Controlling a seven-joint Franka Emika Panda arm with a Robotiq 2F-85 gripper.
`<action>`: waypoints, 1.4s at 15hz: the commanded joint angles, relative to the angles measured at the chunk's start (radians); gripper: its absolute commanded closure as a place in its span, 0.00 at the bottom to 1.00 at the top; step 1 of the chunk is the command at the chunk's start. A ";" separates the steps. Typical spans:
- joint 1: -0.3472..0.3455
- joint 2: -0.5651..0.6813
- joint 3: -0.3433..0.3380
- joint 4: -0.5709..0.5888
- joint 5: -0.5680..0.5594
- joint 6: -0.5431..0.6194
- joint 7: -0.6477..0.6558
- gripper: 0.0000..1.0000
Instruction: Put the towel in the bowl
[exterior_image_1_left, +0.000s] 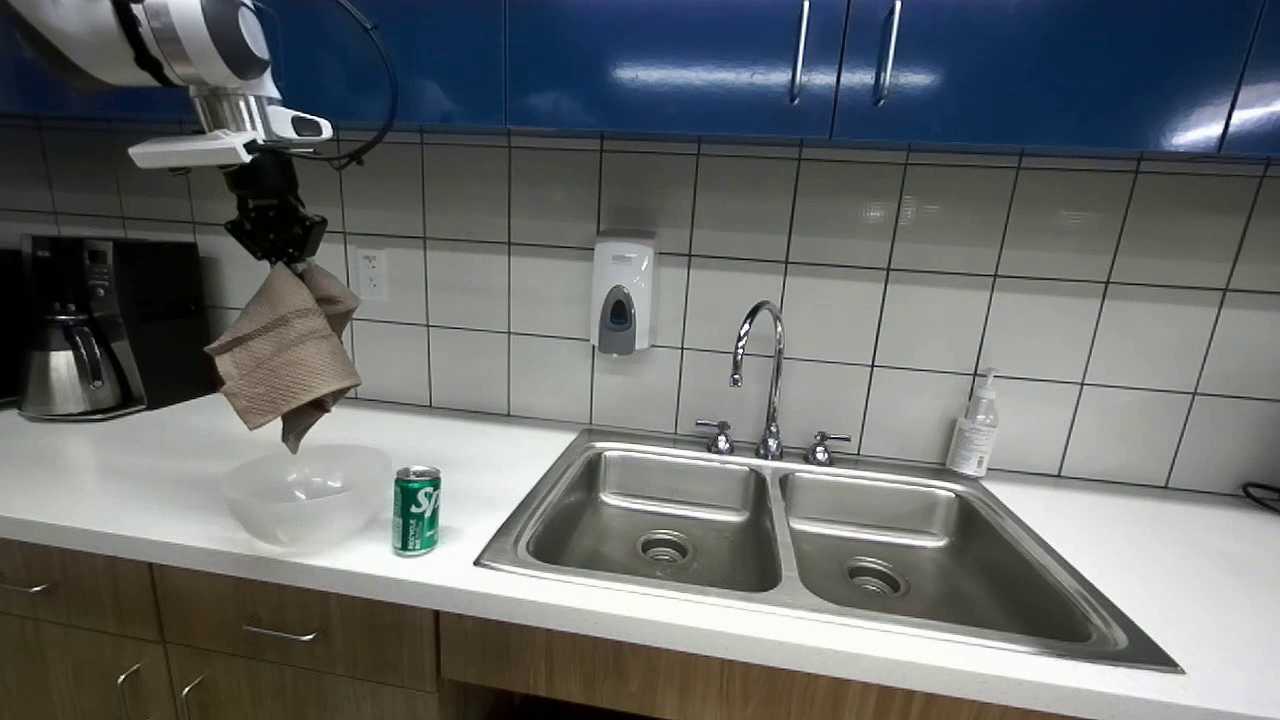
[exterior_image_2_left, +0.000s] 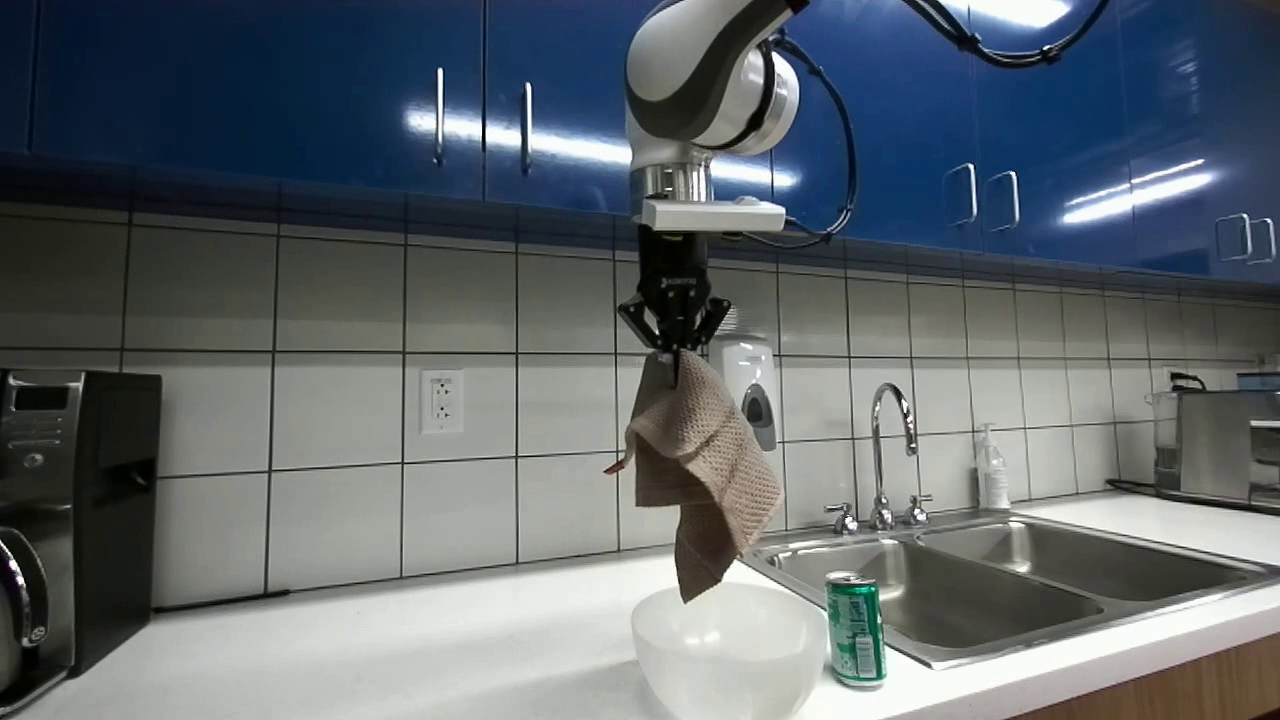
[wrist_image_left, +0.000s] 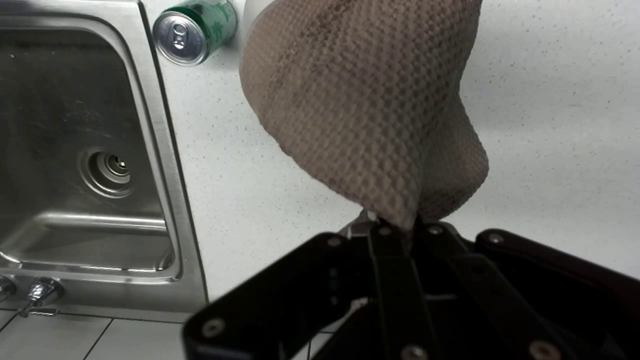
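Observation:
The brown waffle-textured towel (exterior_image_1_left: 285, 345) hangs bunched from my gripper (exterior_image_1_left: 290, 262). It shows in an exterior view (exterior_image_2_left: 705, 460) and fills the upper middle of the wrist view (wrist_image_left: 370, 100). My gripper's fingers are shut on the towel's upper part, seen in an exterior view (exterior_image_2_left: 676, 358) and in the wrist view (wrist_image_left: 407, 230). The translucent white bowl (exterior_image_1_left: 310, 505) stands on the counter below the towel, also in an exterior view (exterior_image_2_left: 725, 650). The towel's lowest corner hangs near the bowl's rim; I cannot tell whether they touch. The towel hides most of the bowl in the wrist view.
A green can (exterior_image_1_left: 416, 510) stands right beside the bowl, also in the wrist view (wrist_image_left: 192, 32). The double sink (exterior_image_1_left: 680, 520) with its faucet (exterior_image_1_left: 770, 380) lies past the can. A coffee maker (exterior_image_1_left: 110, 320) stands on the other side. Blue cabinets (exterior_image_1_left: 670, 60) hang above.

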 joint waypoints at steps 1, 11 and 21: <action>-0.046 -0.065 0.042 -0.092 0.012 0.020 0.024 0.99; -0.088 -0.022 0.044 -0.195 0.118 0.219 0.037 0.99; -0.090 0.078 0.030 -0.219 0.109 0.309 0.031 0.99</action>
